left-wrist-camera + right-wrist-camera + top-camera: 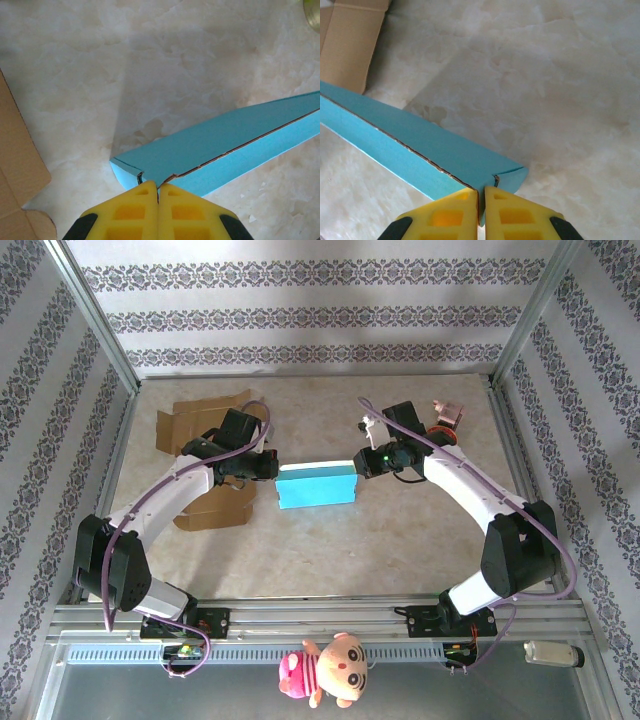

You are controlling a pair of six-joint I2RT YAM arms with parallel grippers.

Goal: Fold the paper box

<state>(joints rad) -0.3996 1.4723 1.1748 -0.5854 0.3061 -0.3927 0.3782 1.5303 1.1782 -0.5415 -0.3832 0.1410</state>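
**Box pinched at both ends: notes on the fold**

The box (316, 486), blue paper, was mid-table between the two arms, its long axis running left to right. The left gripper (272, 466) was closed narrow on the box's left end. In its wrist view the yellow fingertips (140, 200) met right at the corner where the raw brown seam ends. The right gripper (360, 462) was closed the same way on the right end, with a sliver of blue panel showing between its pads (505, 197). From the left wrist I could not tell how deep the paper ran into the pinch; it may have been only the very edge.

The seam gaped a little along its length. I judged the step in hand to be bringing the two long panels together, with the box not yet closed.

To do it well, I noted:
- Move both arms together; any mismatch would twist or crease so thin a shell.
- Keep the pull along the length light, since paper tears at a corner pinch.
- Roll both wrists by the same amount so the crease forms straight.
- If the left hold proved shallow, re-grip deeper before loading it.
- Stay off the cardboard (200, 425) lying just left of the left gripper.
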